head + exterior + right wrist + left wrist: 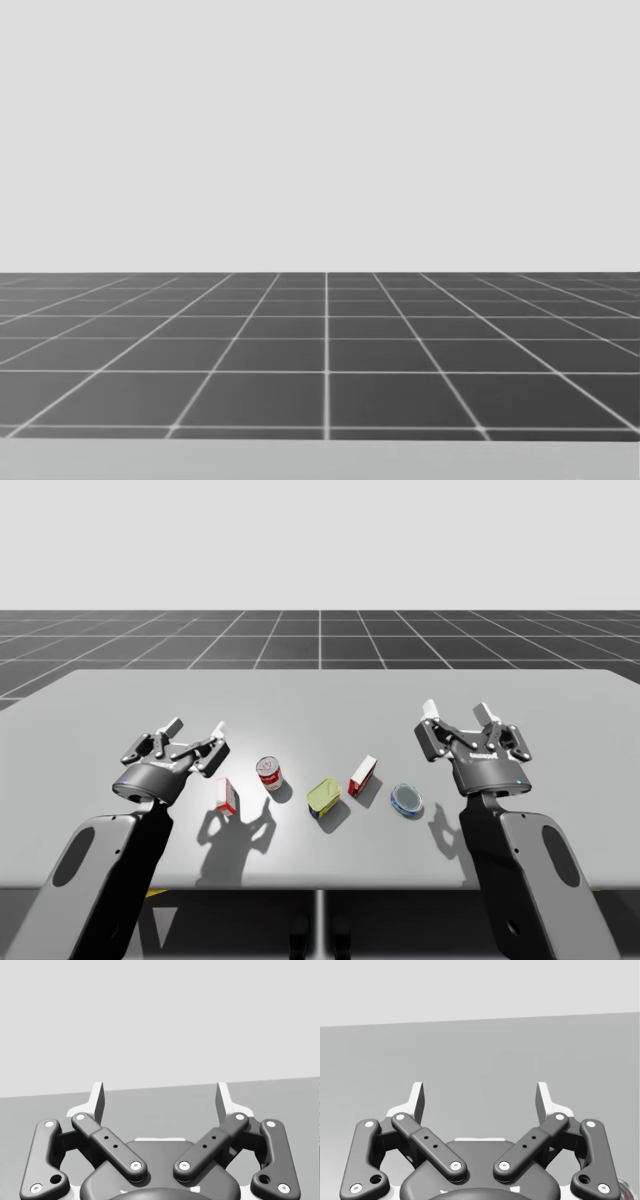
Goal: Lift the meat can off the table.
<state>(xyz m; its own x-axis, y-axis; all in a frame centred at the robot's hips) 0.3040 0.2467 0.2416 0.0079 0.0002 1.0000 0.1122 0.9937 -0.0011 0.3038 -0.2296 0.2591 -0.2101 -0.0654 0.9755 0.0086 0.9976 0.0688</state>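
I judge this the approach step, with nothing grasped. Near the tabletop's [320,700] front edge, the squarish yellow-green meat can [323,795] sits between a round red can [269,774] and a red box [362,775]. My left tool [198,726] and right tool [456,710] hover to either side, fingers apart; one must swing in and descend. The high view places the can, the wrist views show the finger gaps, and the head view shows the floor [327,350] beyond.
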